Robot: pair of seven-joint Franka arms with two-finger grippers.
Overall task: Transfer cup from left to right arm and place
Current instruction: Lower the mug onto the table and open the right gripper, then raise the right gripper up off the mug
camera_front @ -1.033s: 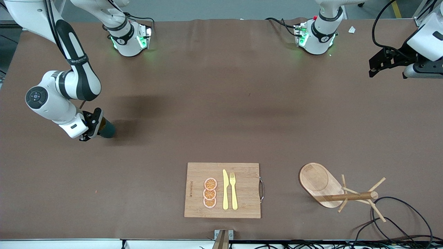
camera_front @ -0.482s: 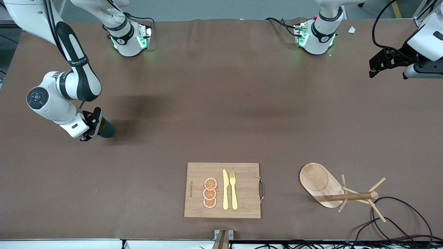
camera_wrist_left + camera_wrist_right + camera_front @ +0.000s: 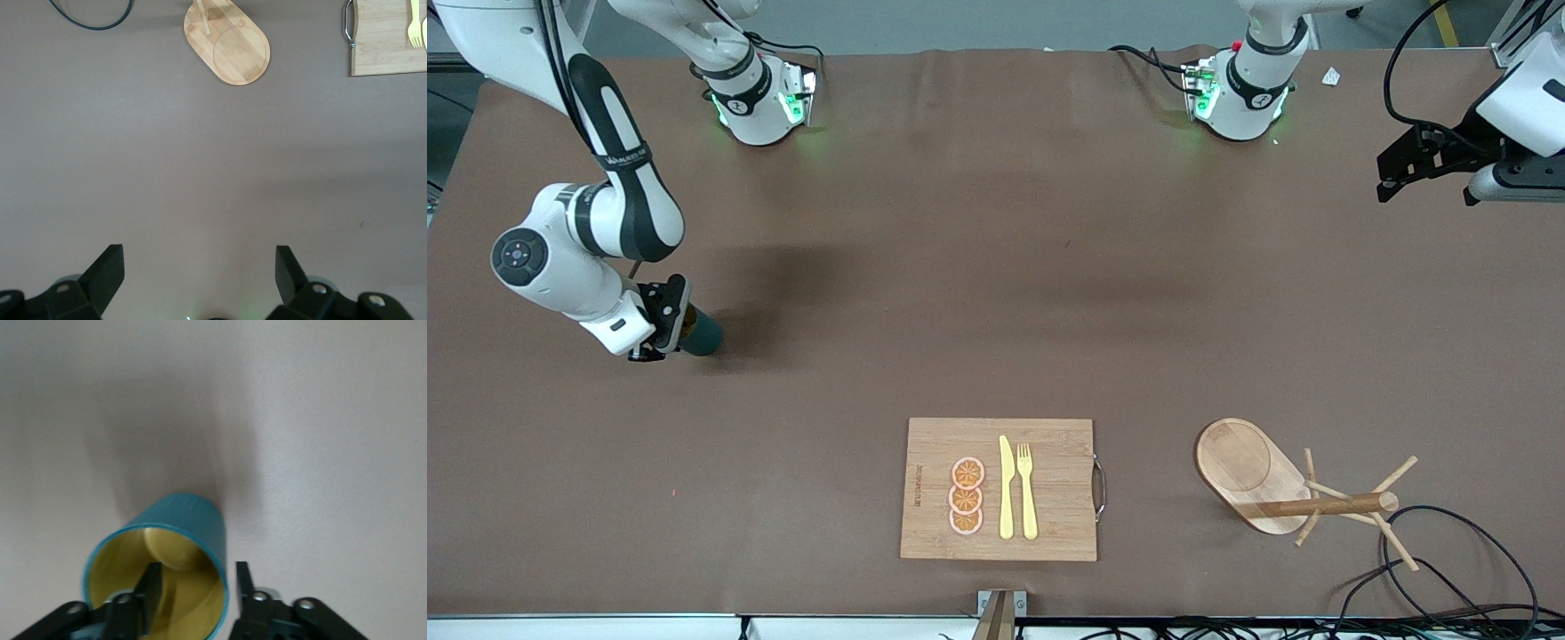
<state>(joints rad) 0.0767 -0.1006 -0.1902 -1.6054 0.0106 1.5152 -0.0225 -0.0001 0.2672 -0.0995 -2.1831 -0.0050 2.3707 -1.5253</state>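
We read this as the end of the placing step. The cup [image 3: 701,332] stands on the bench [image 3: 996,293] toward the right arm's end, farther from the front camera than the cutting board [image 3: 943,444]. The right tool [image 3: 193,587] straddles its rim, one finger [image 3: 150,587] inside the ochre hollow and the other outside the teal wall; a gap shows between each finger and the wall, so we judge the grip released, with the cup resting on its own base. The left tool [image 3: 200,270] hangs spread and empty over bare bench at the left arm's end, where that arm waits, clear of the placing. The peg rack [image 3: 1280,489] and the yellow knife [image 3: 1006,489] and fork [image 3: 1028,489] on the board play no part. In the front view the right wrist covers most of the cup, its handle shows nowhere, and the wrist view hides its underside, so we cannot confirm it sits flat.
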